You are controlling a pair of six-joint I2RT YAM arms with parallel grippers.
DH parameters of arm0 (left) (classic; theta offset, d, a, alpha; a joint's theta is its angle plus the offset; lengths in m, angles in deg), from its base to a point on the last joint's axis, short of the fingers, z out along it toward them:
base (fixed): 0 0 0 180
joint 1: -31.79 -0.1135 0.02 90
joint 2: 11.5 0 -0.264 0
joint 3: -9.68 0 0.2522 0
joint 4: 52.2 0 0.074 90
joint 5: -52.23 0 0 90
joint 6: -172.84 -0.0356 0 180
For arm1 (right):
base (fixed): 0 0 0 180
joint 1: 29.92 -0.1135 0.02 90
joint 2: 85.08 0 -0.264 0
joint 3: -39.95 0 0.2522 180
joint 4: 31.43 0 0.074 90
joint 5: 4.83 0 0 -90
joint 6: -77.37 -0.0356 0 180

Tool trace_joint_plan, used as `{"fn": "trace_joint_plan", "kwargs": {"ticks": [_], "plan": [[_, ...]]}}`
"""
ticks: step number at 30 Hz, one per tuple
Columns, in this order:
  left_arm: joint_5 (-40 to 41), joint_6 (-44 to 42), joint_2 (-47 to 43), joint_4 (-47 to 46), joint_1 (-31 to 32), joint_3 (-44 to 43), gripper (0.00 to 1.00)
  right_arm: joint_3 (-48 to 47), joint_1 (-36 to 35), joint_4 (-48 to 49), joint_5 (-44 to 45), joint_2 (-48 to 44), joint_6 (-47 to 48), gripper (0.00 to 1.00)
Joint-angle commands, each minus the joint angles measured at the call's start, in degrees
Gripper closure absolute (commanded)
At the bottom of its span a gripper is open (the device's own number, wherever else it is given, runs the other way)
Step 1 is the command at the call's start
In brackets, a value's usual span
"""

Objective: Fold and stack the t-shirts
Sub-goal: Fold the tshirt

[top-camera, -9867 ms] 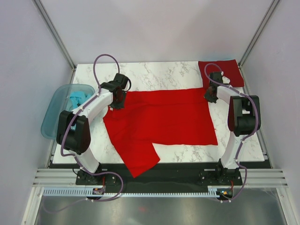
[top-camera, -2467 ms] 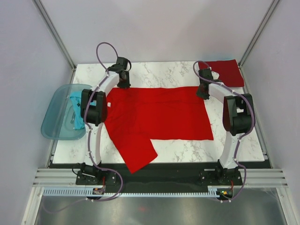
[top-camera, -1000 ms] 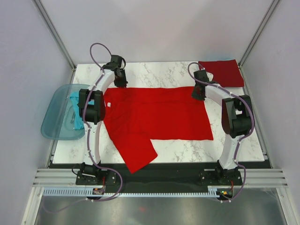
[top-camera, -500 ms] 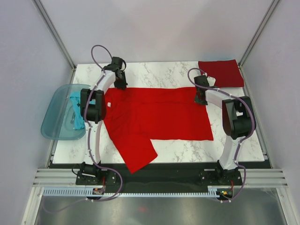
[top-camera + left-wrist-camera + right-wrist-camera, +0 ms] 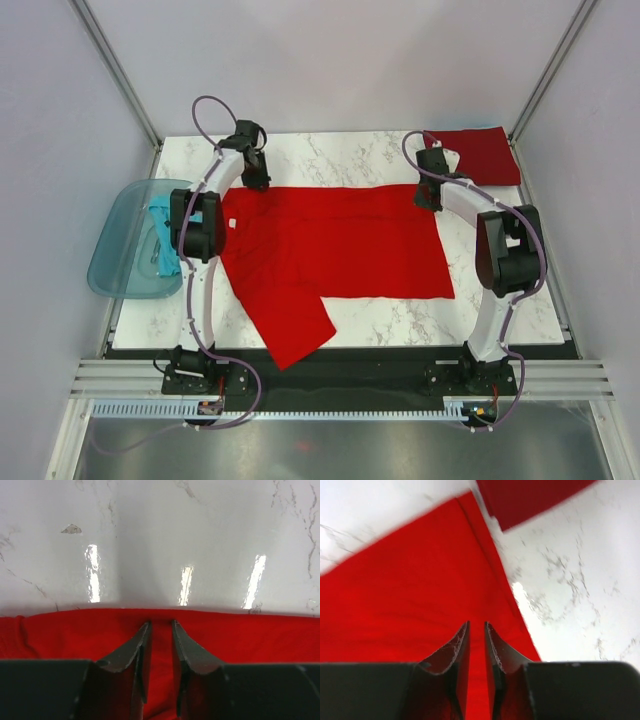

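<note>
Folding looks to be past its opening step: the red shirt [image 5: 340,245] lies folded in half lengthwise on the table [image 5: 330,150], one sleeve hanging over the near edge. Both arms reach to its far hem. The left gripper [image 5: 160,624] has its jaws nearly together with a slim gap between them; red cloth lies under and between them, and the hem runs just ahead of their tips with bare marble beyond. The right gripper [image 5: 476,624] stands the same way, jaws close with a thin slit, cloth beneath, the shirt's far corner ahead of them and its side edge just to their right. Whether either pair actually pinches the fabric cannot be told. A folded shirt [image 5: 530,500] lies ahead of the right jaws and to their right, near the corner but apart from it; I take it for the start of the stack. The next move probably calls for both grippers to let go and move off, leaving the shirt lying.
</note>
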Motion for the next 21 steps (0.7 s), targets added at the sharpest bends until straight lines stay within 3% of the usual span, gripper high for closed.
{"fn": "trace_joint_plan", "kwargs": {"ticks": [1,5,8,11,13,16,21], "plan": [[-5.1,-1.1,-3.5,1.4,-0.9,-3.9,0.69,-5.1,0.2,-0.9,-2.9,-4.6,0.8,0.74],[-10.7,-3.9,-9.9,1.6,-0.7,-4.2,0.65,-5.9,-0.2,-5.0,-4.7,-8.3,0.4,0.71],[-12.2,-6.4,-18.6,1.9,-0.3,1.5,0.65,-4.4,-0.5,-7.4,-8.4,-12.0,-0.1,0.68],[-12.3,-10.3,-31.1,1.8,2.4,13.0,0.65,1.1,-0.7,-7.4,-11.2,-17.0,-0.9,0.65],[-6.1,-14.7,-37.5,1.9,8.2,24.0,0.64,5.5,-0.8,-7.3,-11.7,-21.1,-1.5,0.64],[-1.2,-14.7,-51.8,1.9,17.3,39.4,0.64,10.1,-0.7,-6.9,-12.7,-26.2,-1.5,0.63],[2.7,-5.4,-70.4,3.6,35.6,60.1,0.63,15.5,-0.5,-6.6,-14.2,-32.4,-0.4,0.62]]}}
